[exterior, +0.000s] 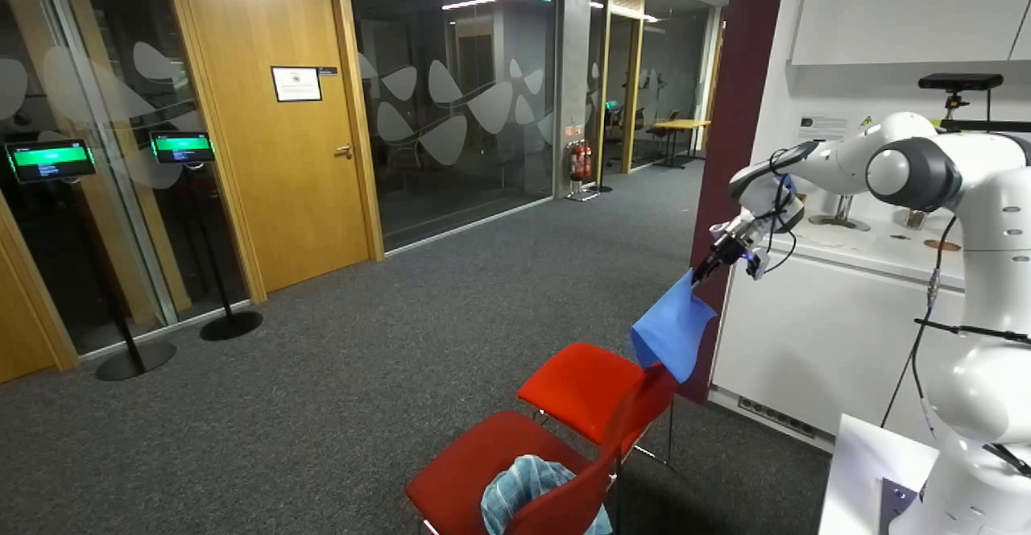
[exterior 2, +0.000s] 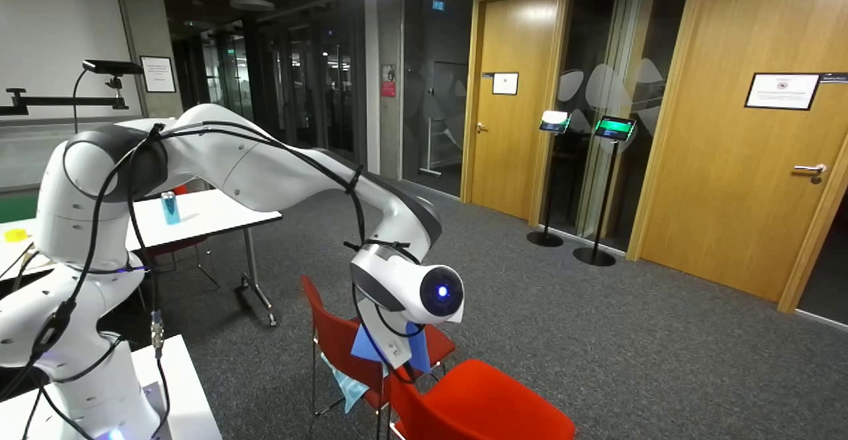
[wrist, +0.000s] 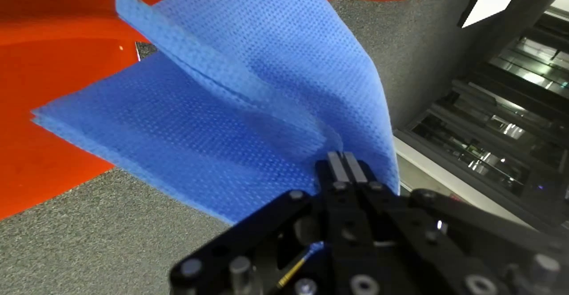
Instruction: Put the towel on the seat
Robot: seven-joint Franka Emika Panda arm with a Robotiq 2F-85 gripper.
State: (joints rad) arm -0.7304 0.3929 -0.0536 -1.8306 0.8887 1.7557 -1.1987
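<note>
- Bright red seat [exterior: 578, 388]: probably the target.
- Blue towel [exterior: 672, 332]: hanging in the air near it; carrying seems the step in hand.
- Fingers [wrist: 338, 167]: pinching the towel; next, bring it over the seat, lower, let go.

One blue towel [exterior: 672, 332], one striped cloth [exterior: 518, 488], two chairs [exterior: 576, 382] (foreground ones).

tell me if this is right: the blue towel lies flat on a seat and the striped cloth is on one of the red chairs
Not quite: the blue towel isn't lying flat. It hangs from the hand, as an exterior view shows, and the wrist view shows the fingers closed on it. The striped cloth is on one of the red chairs.
</note>
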